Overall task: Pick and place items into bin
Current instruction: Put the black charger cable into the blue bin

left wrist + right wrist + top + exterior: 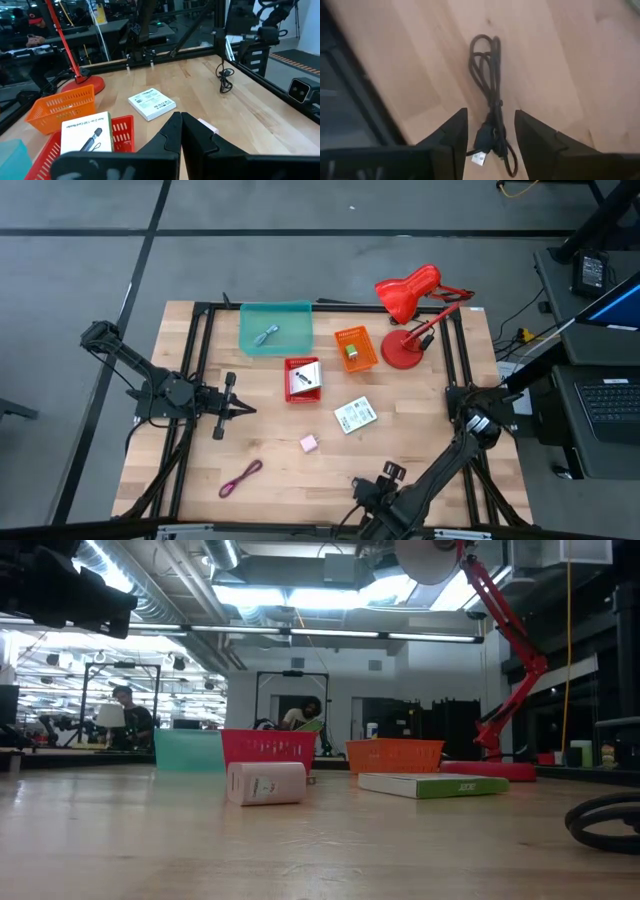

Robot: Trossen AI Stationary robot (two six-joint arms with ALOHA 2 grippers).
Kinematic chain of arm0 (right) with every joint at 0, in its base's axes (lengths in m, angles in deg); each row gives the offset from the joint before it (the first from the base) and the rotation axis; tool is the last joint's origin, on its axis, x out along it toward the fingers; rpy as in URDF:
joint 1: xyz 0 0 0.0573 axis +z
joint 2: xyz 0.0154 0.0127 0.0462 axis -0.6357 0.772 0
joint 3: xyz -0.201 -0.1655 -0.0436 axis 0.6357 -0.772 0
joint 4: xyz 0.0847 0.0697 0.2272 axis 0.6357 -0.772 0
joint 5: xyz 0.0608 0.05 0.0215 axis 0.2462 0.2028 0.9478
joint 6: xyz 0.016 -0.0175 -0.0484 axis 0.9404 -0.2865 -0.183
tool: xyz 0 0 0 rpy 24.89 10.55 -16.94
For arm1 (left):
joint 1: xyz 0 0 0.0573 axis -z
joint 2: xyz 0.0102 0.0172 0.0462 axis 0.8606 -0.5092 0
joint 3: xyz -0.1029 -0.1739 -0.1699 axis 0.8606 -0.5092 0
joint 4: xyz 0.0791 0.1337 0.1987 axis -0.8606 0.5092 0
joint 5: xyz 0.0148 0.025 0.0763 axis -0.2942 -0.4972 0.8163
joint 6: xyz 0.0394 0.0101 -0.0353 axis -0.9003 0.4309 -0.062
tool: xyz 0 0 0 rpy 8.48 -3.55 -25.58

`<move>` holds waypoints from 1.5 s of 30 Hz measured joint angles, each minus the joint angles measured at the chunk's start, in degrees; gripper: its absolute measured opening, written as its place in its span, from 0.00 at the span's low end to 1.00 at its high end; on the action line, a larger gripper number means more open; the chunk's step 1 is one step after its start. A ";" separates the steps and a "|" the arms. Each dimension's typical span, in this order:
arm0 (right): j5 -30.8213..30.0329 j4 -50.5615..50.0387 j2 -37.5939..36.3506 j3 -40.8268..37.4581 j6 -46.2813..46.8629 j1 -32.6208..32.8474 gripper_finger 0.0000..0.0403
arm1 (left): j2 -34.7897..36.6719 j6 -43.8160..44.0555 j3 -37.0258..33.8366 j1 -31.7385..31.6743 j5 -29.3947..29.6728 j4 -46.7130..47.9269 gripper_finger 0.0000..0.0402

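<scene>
A coiled black cable point(487, 65) lies flat on the wood near the table's front edge point(356, 479). My right gripper point(491, 114) hangs over it, pointing down and open. Its fingers stand on either side of the cable's plug end point(485, 145), with a gap on each side. My left gripper point(180, 117) is shut and empty at the table's left point(235, 408). A white packet point(354, 415), a pink cube point(309, 443) and a maroon cable point(241, 477) lie loose on the table. The teal bin point(290, 340) holds a blue-grey cable point(266, 334).
A red basket point(302, 392) holding a white packet and an orange basket point(354, 360) stand mid-table. A red desk lamp point(405, 305) stands at the far right. A black frame rail point(350, 100) runs close beside the black cable.
</scene>
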 joint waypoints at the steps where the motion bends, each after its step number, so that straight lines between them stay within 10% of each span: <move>1: 0.15 -0.15 0.32 0.00 0.46 -0.02 0.35 | 0.00 0.06 0.00 0.00 0.02 0.02 0.00; 34: 8.67 -0.77 8.85 0.35 -0.41 -3.63 0.34 | -0.01 1.43 0.00 0.00 0.02 0.07 0.00; 45: 9.59 -0.43 8.28 0.17 -0.56 -3.69 0.04 | 0.00 1.46 0.00 0.00 0.02 0.15 0.00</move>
